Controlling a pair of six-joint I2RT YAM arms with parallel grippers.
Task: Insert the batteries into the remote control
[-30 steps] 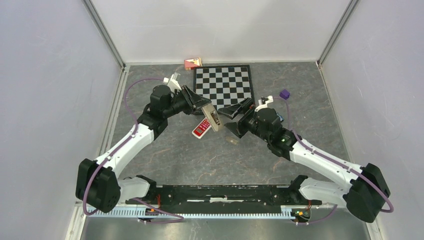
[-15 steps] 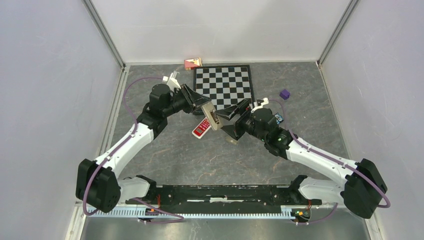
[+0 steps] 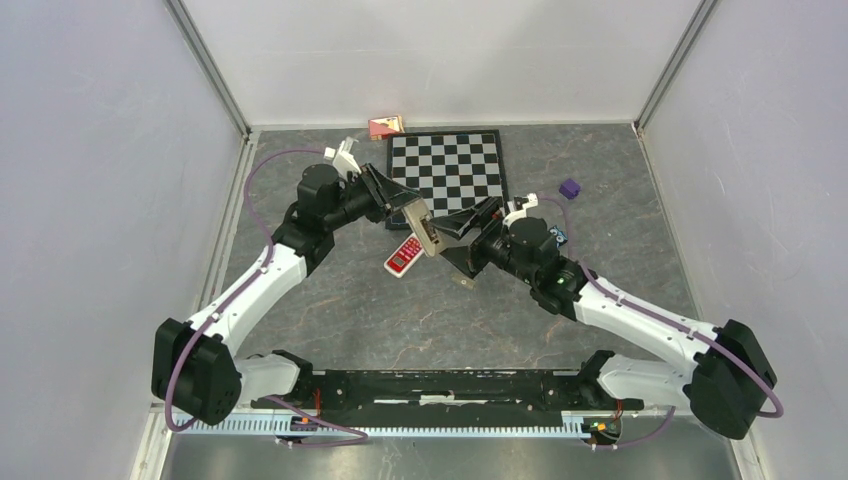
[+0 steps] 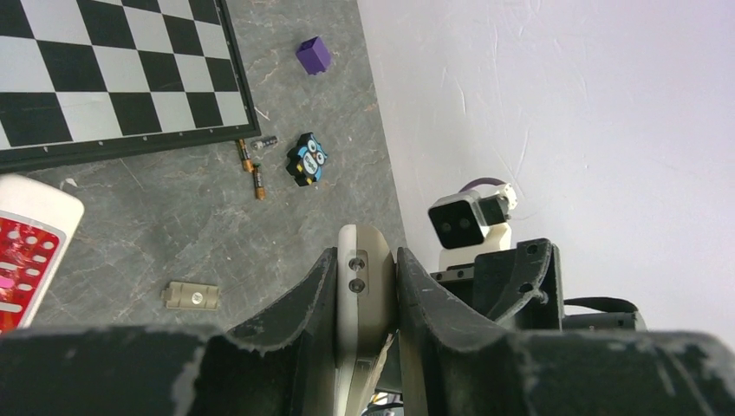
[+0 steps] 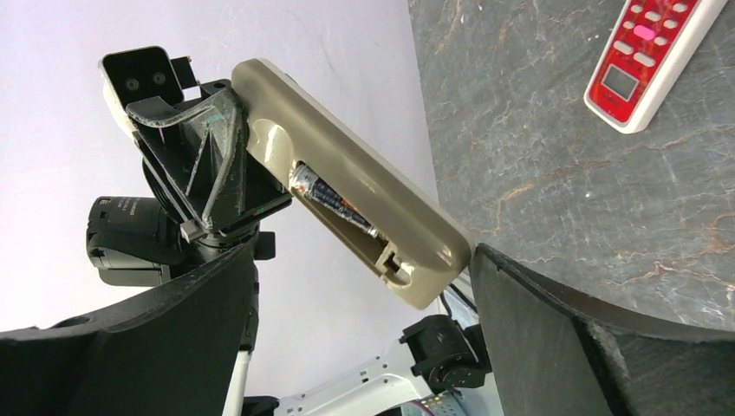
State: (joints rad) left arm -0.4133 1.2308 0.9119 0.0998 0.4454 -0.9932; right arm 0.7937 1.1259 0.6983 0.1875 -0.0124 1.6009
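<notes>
While my left tool (image 4: 366, 260) pinches the remote (image 5: 347, 173) across its thickness and holds it clear of the counter (image 3: 400, 320), the open bay is tilted toward my right tool (image 3: 446, 245). That right tool is spread wide with nothing in it. Its fingers flank the remote's lower end, and I can't tell whether one tip brushes it.

One cell (image 5: 334, 201) sits in the bay along the remote's length, and the slot next to it looks empty to me. The spare batteries (image 4: 257, 180) lie on the counter just off the board's (image 4: 130, 78) right edge, beside an owl toy (image 4: 306, 159). They lie nearly end to end, roughly parallel to that edge.

That puts them behind the right tool, back by its wrist, and in the top view that arm covers them. The right arm is plainly the nearer one. I judge the next move to be backing off the remote, swinging toward the owl, and closing across a cell's short side. The cover (image 4: 191, 296) and a red remote (image 3: 403, 255) lie apart from that path.
</notes>
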